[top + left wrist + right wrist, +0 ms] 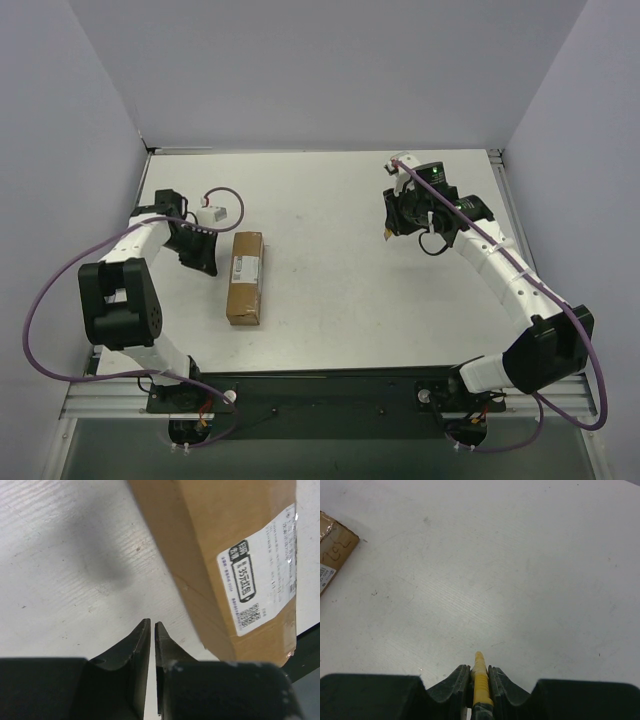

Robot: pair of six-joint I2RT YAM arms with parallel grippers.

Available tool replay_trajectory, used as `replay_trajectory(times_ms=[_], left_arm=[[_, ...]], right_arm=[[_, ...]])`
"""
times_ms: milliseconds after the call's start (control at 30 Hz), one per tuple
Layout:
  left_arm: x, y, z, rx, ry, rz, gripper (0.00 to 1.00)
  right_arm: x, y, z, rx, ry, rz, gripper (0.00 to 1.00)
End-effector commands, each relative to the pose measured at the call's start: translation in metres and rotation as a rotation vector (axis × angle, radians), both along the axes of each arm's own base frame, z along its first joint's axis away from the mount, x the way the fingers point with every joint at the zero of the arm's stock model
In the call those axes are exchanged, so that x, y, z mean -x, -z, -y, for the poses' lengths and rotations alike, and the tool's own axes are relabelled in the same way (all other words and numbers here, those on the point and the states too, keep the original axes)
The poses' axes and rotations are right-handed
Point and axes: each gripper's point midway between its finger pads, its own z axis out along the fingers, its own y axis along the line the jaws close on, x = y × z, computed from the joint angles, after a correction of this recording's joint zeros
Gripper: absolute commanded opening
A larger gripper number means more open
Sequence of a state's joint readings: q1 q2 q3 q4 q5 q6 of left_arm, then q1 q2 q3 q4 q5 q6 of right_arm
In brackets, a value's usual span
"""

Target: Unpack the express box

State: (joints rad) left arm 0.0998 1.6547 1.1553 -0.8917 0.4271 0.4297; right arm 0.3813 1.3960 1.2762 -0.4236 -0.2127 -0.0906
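Express box (246, 277) closed, left of centre. Right gripper (479, 668) clamped on yellow knife (480, 682); left gripper (152, 626) pinched together, empty, beside box. Pin box w/ left & cut shallow.

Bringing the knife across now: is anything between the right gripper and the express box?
Nothing visible. Only bare table lies between the right gripper, shut on the yellow knife, and the express box. The left gripper, shut, sits beyond the box's other side.
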Motion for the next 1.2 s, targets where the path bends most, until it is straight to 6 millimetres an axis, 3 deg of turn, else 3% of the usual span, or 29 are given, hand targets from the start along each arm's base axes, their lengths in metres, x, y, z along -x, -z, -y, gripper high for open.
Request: replay_trajectory(times_ms=[0,167,233,367,467,933,1167], left_arm=[[-0.006,0.003,-0.004,-0.012,0.013,0.03,0.18],[-0.011,0.001,-0.004,-0.01,-0.01,0.039,0.18],[-0.017,-0.012,0.002,0.031,-0.012,0.076,0.18],[-0.016,-0.048,0.03,0.194,0.038,0.149,0.28],[-0.015,-0.058,0.04,0.242,0.046,0.167,0.38],[-0.003,-0.023,0.05,0.175,0.041,0.023,0.39],[0.013,-0.041,0.078,0.324,0.054,-0.121,0.39]], right_arm=[[0.002,-0.007,0.002,0.006,0.001,0.035,0.0],[0.001,-0.008,0.002,0.005,0.0,0.036,0.0],[0.0,-0.009,0.002,0.008,-0.002,0.04,0.0],[0.001,-0.005,0.001,0.004,-0.004,0.033,0.0],[0.002,-0.002,0.0,-0.003,-0.004,0.033,0.0],[0.004,0.002,-0.002,-0.008,-0.005,0.008,0.0],[0.0,0.001,-0.003,-0.006,-0.009,0.008,0.0]])
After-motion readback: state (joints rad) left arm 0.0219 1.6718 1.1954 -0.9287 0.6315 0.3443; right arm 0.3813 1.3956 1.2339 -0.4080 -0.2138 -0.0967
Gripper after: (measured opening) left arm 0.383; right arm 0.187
